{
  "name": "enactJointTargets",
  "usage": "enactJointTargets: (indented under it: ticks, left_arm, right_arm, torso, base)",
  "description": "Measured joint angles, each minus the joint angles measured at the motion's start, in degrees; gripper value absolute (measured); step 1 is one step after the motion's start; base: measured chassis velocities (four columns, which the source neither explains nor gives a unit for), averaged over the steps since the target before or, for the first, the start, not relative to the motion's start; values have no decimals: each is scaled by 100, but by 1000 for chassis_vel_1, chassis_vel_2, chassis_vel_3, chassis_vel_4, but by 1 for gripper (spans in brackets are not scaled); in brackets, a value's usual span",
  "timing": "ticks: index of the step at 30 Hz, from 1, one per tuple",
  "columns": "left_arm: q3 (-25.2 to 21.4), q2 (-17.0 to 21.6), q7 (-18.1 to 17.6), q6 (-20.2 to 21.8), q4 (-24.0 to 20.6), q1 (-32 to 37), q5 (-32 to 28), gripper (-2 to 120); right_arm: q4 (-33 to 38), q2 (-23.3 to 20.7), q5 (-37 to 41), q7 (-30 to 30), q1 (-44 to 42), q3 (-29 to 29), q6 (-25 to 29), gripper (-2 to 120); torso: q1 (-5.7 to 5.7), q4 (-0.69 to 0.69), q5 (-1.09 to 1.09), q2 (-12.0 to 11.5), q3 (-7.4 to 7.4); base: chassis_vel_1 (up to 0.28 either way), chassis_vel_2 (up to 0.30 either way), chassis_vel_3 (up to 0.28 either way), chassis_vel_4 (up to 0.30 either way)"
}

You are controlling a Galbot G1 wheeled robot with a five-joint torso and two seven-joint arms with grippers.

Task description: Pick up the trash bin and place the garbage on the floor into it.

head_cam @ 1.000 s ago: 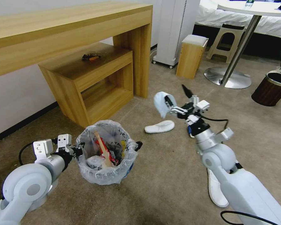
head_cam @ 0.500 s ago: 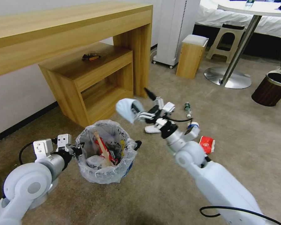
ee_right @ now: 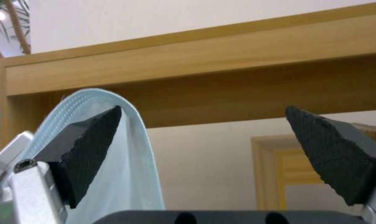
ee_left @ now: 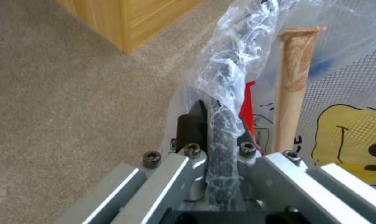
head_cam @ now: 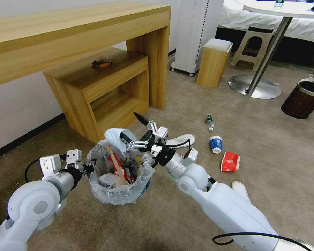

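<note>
The trash bin [head_cam: 119, 190], lined with a crinkled plastic bag, is held just above the carpet floor [head_cam: 185, 223]. My left gripper [head_cam: 86, 166] is shut on its rim [ee_left: 227, 77]; the rim and bag sit pinched in my left gripper [ee_left: 219, 124]. A stick [ee_left: 293, 81] and red wrappers lie inside. My right gripper [head_cam: 133, 129] is over the bin's far rim, open wide. A pale blue face mask [head_cam: 114, 136] hangs from one finger of my right gripper [ee_right: 204, 133], draped over it as a blue mask [ee_right: 125, 174].
On the floor to the right lie a white slipper [head_cam: 180, 140], a small bottle [head_cam: 209, 122], a blue cup [head_cam: 216, 144], a red packet [head_cam: 230, 161] and another slipper [head_cam: 241, 191]. A wooden desk [head_cam: 76, 31] with a low shelf stands behind the bin. A brown bin [head_cam: 301, 99] stands far right.
My right arm has swung left, carrying the mask from above the slipper to over the bin. The left arm and the bin have stayed put.
</note>
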Motion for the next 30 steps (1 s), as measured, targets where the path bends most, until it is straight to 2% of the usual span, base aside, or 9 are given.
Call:
enactJointTargets:
  ticks: [5,13,21,22,24,28,30]
  left_arm:
    - [-79,26,24,-12,-33,25,-9,0]
    - [-163,83,40,-15,-67,91,-13,0]
    - [-167,79,51,-18,-89,99,-8,0]
    - [-167,79,51,-18,-89,99,-8,0]
    - [-162,63,58,-19,-89,101,-3,0]
    - [-160,53,59,-19,-91,104,0,0]
    - [-159,52,59,-20,-107,105,3,0]
  right_arm:
    - [-95,-52,-68,-67,39,-364,38,100]
    - [-180,-296,-442,-62,-1,-469,-107,100]
    - [124,-808,-987,-71,-127,-263,-1148,100]
    - [124,-808,-987,-71,-127,-263,-1148,100]
    - [229,-928,-1107,-33,-170,-116,-1538,100]
    - [339,-1012,-1157,57,-215,1,-1911,100]
    - [465,-1107,-1168,180,-275,117,-2301,100]
  torso:
    - [0,1,0,0,0]
    - [0,1,1,0,0]
    - [0,1,2,0,0]
    - [0,1,2,0,0]
    - [0,0,1,0,0]
    - [0,1,2,0,0]
    - [0,0,2,0,0]
  base:
    - [0,0,0,0]
    - [0,0,0,0]
    - [0,0,0,0]
    - [0,0,0,0]
    - [0,0,0,0]
    - [0,0,0,0]
    - [0,0,0,0]
